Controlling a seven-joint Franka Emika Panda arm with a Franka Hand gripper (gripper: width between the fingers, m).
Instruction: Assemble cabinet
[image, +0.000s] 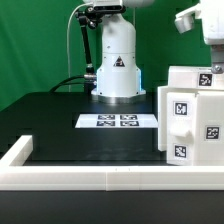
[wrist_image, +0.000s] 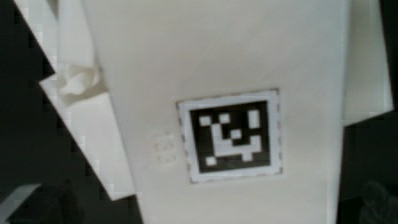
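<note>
Cabinet body (image: 190, 115): white, box-like, at the right edge of the exterior view's frame, standing on the black worktop (image: 60, 125); square black-and-white tags on its faces. In the wrist view one white panel fills the middle of the frame, one tag (wrist_image: 233, 135) at centre.

Fingers (image: 214, 62): spread wide, directly above the cabinet at upper right; contact with it cannot be told.

Marker board (image: 120, 122): flat white strip with tags, centre frame, left of the cabinet.

Border frame (image: 60, 178): low, white, along the lower edge and lower left.

Arm base (image: 117, 65): white, upper centre.
</note>
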